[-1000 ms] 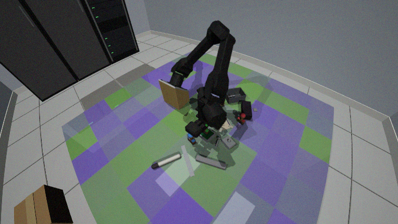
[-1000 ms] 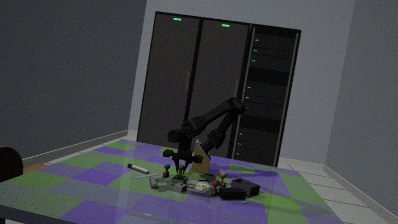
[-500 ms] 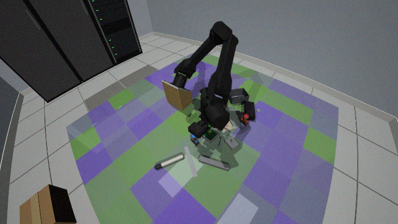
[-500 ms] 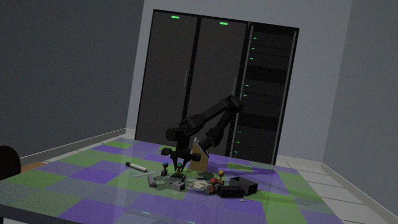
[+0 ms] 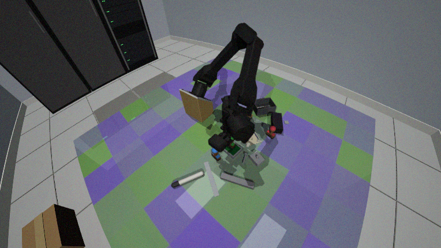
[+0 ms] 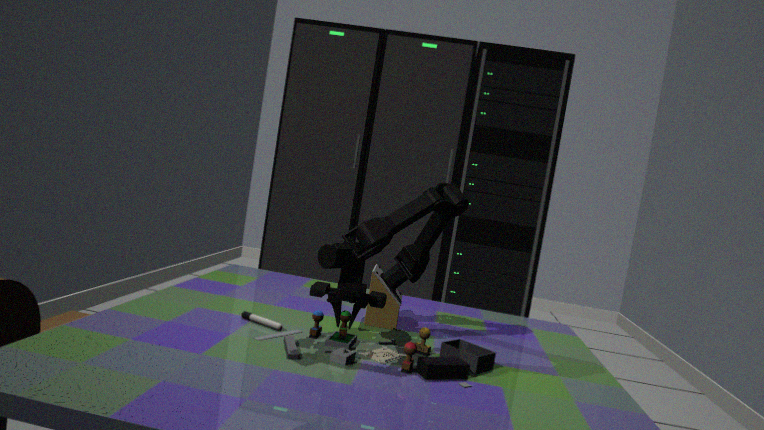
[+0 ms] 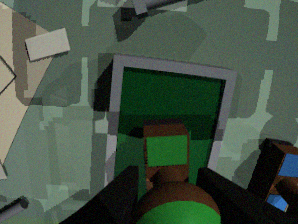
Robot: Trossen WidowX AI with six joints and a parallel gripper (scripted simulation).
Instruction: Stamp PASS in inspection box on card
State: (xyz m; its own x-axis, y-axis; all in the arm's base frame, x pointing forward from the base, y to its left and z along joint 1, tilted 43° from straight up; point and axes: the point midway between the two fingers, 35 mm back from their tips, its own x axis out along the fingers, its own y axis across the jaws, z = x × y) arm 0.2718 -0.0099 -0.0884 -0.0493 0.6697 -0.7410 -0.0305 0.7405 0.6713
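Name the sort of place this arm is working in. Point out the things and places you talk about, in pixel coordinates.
Probably a server room: tall dark cabinets (image 5: pixel 70 40) (image 6: pixel 326 149), an open rack with green lights (image 5: pixel 142 29) (image 6: pixel 556 160), and a pale tiled floor (image 5: pixel 413 172) (image 6: pixel 566 307).

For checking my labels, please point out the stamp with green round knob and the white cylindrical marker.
Stamp with green round knob (image 6: pixel 345 315) (image 7: pixel 179 212): exterior and wrist views, knob.
White cylindrical marker (image 5: pixel 191 177) (image 6: pixel 265 321): top and exterior views, white barrel.
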